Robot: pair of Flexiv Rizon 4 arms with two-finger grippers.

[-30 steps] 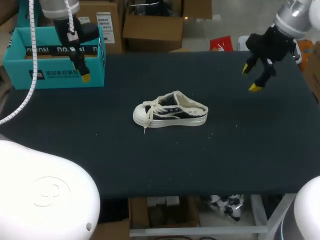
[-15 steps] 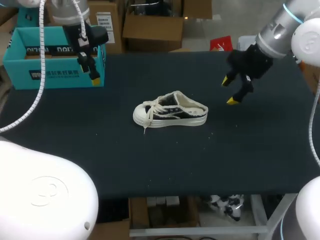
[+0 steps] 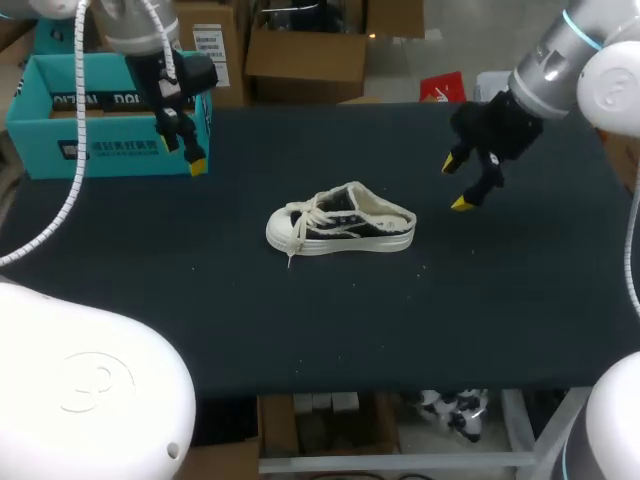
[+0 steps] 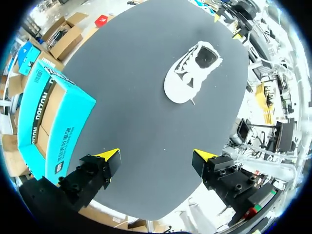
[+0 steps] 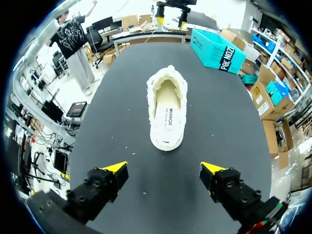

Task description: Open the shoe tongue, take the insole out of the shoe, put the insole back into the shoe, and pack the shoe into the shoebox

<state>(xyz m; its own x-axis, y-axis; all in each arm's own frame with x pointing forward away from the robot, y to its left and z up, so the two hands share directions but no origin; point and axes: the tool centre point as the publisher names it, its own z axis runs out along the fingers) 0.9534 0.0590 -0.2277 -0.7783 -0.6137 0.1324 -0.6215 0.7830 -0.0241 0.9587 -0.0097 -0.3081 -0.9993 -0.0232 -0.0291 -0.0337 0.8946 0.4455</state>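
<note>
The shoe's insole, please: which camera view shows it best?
The right wrist view: it looks into the shoe from the heel, showing the insole inside. The left wrist view shows only a dark opening; the head view, the shoe's side.

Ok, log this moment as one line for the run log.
shoe: on table, untouched | shoebox: open, far left | left end effector: open, empty | right end effector: open, empty

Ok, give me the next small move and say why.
Probably ease the right hand in toward the shoe. That hand is open and empty, off the heel end, with the shoe straight ahead in its wrist view. The insole lies inside, so nothing seems begun; the left hand is farther off, by the box.
</note>
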